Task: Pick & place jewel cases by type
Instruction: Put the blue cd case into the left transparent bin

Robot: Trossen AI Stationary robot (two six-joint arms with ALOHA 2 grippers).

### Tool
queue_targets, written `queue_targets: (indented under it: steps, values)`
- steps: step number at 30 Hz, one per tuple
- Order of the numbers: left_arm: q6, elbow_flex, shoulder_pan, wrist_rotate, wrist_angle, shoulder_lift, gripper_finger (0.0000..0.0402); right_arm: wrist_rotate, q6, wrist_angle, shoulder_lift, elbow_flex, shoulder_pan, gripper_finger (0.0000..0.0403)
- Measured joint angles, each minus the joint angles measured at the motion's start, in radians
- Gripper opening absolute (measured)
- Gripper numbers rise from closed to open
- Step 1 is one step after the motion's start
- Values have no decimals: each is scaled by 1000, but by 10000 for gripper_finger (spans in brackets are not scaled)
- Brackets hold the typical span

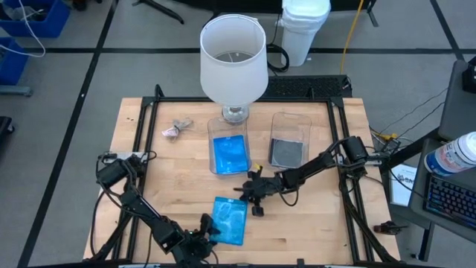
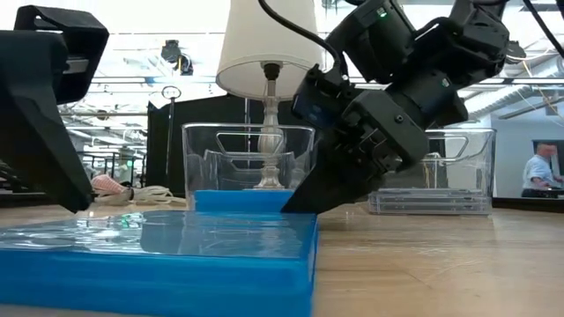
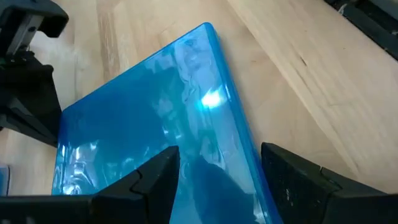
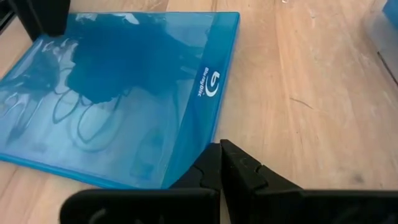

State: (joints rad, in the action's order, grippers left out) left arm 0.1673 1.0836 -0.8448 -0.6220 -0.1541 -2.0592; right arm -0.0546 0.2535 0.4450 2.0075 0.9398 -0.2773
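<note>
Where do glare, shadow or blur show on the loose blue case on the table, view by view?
Left wrist view: a bright glare spot sits on the blue case lid. Right wrist view: a dark shadow lies across the lid, which also mirrors cables. Low view: the case fills the foreground, soft and blurred, and the left gripper is a dark silhouette against bright room lights.

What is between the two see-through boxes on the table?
Only bare wood of the table. The high view shows the tub with blue cases and the tub with grey cases side by side, with nothing between them.

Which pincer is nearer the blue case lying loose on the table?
Left. The left pincer is open astride one edge of the blue case. The right pincer is shut, tips just off the opposite corner.
</note>
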Motion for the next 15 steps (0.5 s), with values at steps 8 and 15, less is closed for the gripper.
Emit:
queue_targets:
  steps: [8, 15]
  values:
    - [-26, 0, 2, -81, -10, -1, 232, -68, 22, -5, 1, -2, 2, 0]
    - [-58, 11, 18, -195, -75, 0, 232, -117, 23, 0, 3, -2, -3, 0]
